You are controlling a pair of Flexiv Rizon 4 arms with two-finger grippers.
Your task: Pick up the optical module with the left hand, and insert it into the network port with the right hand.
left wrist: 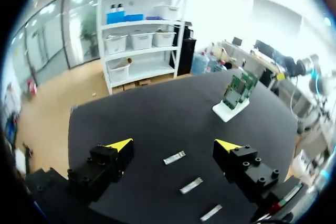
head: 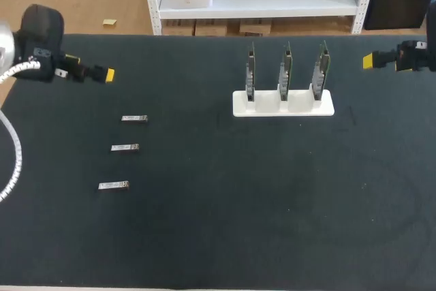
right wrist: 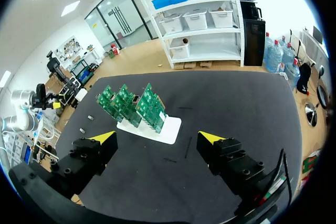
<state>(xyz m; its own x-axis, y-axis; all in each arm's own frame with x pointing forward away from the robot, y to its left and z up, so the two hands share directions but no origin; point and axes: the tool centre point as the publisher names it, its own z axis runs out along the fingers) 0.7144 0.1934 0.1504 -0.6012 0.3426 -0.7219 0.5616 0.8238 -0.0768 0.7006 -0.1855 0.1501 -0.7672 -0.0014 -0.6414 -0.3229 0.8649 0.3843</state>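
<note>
**Both claws spread and empty, nothing picked yet**

My left claw (head: 105, 74) hovers open above the desk (head: 218, 223). The three optical modules lie flat in a row ahead of and below it: the nearest optical module (head: 134, 118), a middle one (head: 125, 147) and a far one (head: 113, 185). My right claw (head: 369, 60), also spread, hangs well apart from them, beyond the white holder (head: 283, 102) with its three upright circuit boards (head: 286, 69); the ports themselves are too small to make out. The modules are slim and low, so I judge my tips could skid one away instead of pinching it. A skewed grip could then spoil the handover, and a crooked push at the port could tip the holder.
</note>
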